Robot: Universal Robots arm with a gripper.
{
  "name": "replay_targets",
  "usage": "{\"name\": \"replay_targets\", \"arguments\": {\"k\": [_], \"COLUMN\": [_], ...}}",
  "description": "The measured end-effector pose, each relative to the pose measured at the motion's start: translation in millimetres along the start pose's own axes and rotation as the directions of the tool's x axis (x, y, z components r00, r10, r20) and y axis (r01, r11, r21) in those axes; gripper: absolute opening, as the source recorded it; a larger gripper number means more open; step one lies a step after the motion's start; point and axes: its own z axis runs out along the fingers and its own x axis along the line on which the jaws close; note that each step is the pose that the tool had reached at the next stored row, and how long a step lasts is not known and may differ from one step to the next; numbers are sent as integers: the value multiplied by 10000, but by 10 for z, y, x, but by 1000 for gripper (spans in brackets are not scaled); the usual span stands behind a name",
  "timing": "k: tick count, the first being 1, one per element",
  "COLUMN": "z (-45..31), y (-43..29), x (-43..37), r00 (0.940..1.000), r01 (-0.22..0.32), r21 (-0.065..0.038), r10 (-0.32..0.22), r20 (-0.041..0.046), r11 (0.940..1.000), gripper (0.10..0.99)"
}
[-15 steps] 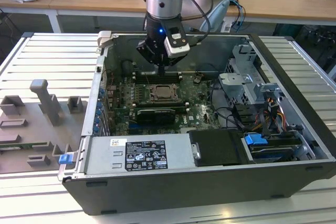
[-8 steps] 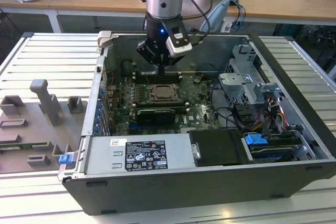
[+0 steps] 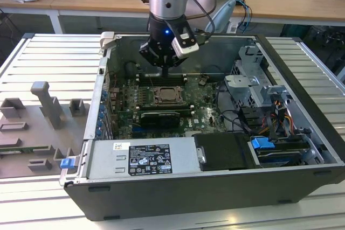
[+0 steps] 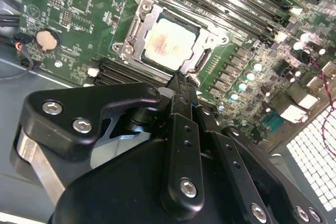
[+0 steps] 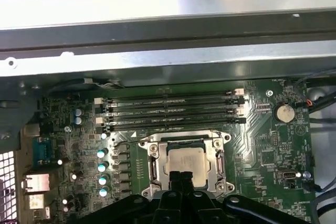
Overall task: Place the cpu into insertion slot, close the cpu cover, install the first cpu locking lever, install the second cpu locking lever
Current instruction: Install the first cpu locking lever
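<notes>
Looking along the black pincer (image 4: 181, 80), we see its two fingers pressed together at the tips with nothing between them. They hang just beside one edge of the insertion slot (image 4: 142, 6); we cannot tell whether they touch it. The cpu (image 4: 169, 43) sits in that slot, pale face up, and the cpu cover (image 4: 210, 39) lies flat around it. Beyond the socket run the long black memory slots (image 5: 173, 108), and a coin battery (image 5: 284, 112) sits off to one side on the green motherboard (image 5: 262, 150). In the exterior view the computer case (image 3: 161, 197) walls the arm in, with the power supply (image 3: 143, 157) along the near side.
</notes>
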Motion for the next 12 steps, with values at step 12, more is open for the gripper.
{"name": "replay_targets", "arguments": {"k": [12], "z": [-3], "y": [-15], "x": [222], "r00": [10000], "r01": [75], "r21": [-4], "r10": [-75], "r20": [12], "r11": [10000], "gripper": [106]}}
